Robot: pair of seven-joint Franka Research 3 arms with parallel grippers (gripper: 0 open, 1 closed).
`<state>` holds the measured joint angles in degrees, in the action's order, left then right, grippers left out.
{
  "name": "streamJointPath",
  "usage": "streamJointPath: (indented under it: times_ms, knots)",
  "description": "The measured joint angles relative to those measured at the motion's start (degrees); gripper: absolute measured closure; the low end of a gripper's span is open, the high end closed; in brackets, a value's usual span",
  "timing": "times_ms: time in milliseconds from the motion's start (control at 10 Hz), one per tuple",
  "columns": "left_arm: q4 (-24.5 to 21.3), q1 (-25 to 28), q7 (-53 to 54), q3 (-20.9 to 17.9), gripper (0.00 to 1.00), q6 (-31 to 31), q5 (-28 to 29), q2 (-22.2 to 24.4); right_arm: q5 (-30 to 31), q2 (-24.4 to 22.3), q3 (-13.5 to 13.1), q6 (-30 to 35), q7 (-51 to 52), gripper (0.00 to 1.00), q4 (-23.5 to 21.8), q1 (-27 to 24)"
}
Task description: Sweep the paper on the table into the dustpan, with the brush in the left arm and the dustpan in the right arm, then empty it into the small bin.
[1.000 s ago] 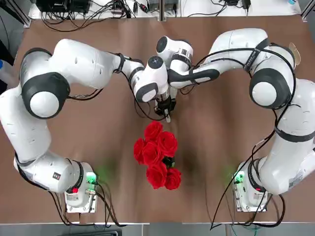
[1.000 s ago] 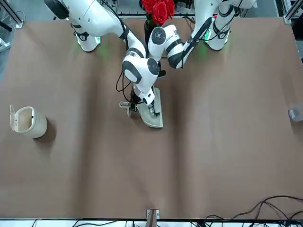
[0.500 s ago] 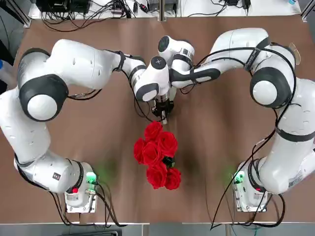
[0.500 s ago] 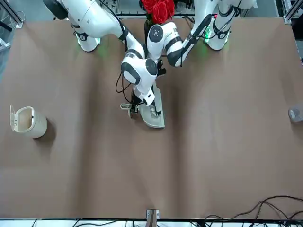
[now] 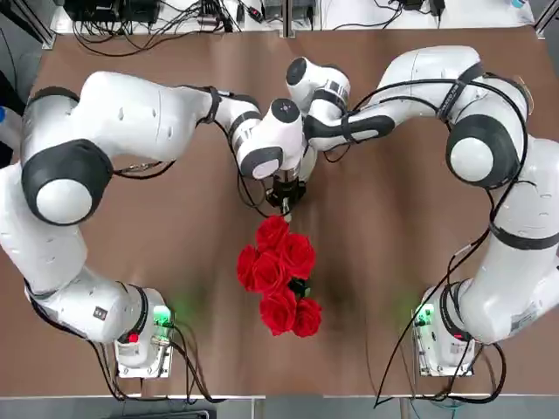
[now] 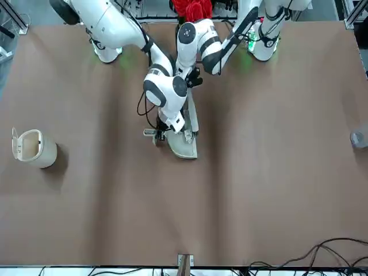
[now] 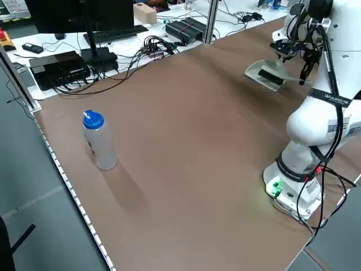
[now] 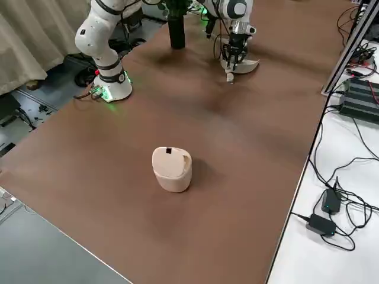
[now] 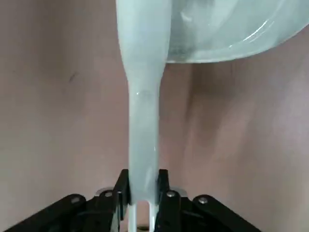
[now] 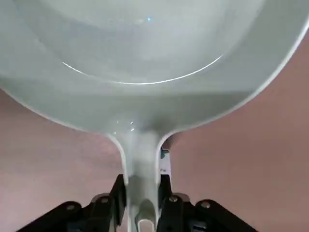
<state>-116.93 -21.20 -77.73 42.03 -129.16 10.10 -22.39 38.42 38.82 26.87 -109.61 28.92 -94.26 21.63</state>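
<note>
Gripping the slim white handle of the brush (image 9: pixel 143 121), the left end effector (image 9: pixel 143 191) has its fingers closed tight on the handle's end, and the brush runs from there up to the rim of the dustpan (image 9: pixel 231 29). The right end effector (image 10: pixel 142 193) is likewise clamped on the dustpan's short stubby handle, with the pale scoop (image 10: pixel 145 63) spreading out beyond its fingers. In the front view both arms meet near the middle of the tabletop (image 6: pixel 276 172), the left arm (image 6: pixel 204 43) reaching in from behind and the right arm (image 6: pixel 161 92) bent over the dustpan (image 6: pixel 183 146), whose flat scoop is held above the brown surface. From overhead the two wrists crowd together just beyond a bunch of red roses (image 5: pixel 278 272), hiding the tools beneath them. The small bin (image 6: pixel 34 148) stands well apart at the robot's right side of the tabletop, its flap lid raised. A water bottle with a blue cap (image 7: pixel 100 141) stands near the left edge. I cannot tell where the paper is.
</note>
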Motion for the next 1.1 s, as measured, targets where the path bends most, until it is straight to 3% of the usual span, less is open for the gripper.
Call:
streamJointPath:
  times_ms: [400, 600, 800, 1100]
  knots:
    - [-1.0, 0.0, 0.8, 0.9, 0.73, 2.3, 0.1, 4.1, 0.0, 0.4, -0.1, -6.1, 3.3, 0.68, -2.4, -2.9]
    - [-3.7, 0.3, 2.9, 0.9, 0.73, 4.7, 0.1, 7.2, -0.1, 0.4, 0.0, -7.7, 5.1, 0.68, -3.1, -3.9]
    - [-8.0, 1.6, 5.5, 0.9, 0.73, 5.5, -0.1, 11.3, -0.4, 0.1, 0.0, -7.9, 6.1, 0.68, -3.1, -4.3]
    - [-9.3, 5.7, 14.4, 0.9, 0.73, 11.7, -4.3, 15.6, -4.2, -2.7, -0.5, -4.1, 6.7, 0.68, -3.1, -5.0]
